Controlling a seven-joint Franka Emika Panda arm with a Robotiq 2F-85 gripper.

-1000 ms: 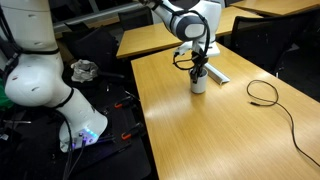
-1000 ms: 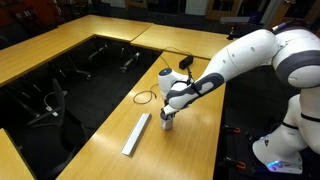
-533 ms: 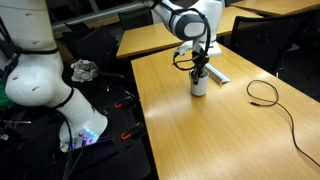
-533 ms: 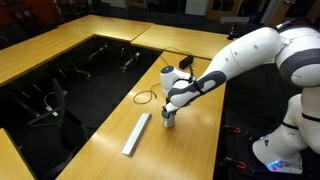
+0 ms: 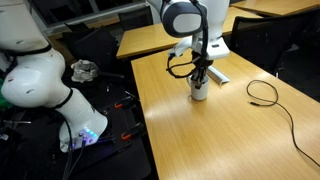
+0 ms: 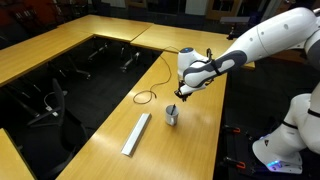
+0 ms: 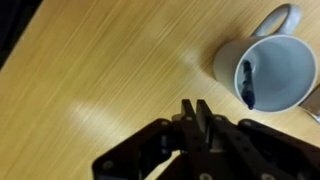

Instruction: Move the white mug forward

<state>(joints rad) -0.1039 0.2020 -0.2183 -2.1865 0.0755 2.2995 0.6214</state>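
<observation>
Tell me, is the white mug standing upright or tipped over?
Upright: the white mug stands on the table, mouth facing up toward the wrist camera.

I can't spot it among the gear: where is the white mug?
In an exterior view the white mug stands on the wooden table close below the gripper, beside the long grey bar.

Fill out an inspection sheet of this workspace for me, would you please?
Surface: light wooden table, flat.
Job's things: white mug, upright on the table; the wrist view shows its handle.
Clutter: long flat pale bar lying near the mug.
Gripper: gripper shut, holding nothing, over the table beside the mug and apart from it.
Cables: black cable looped on the table, trailing toward its edge.
Surroundings: more wooden tables; dark floor below.
</observation>
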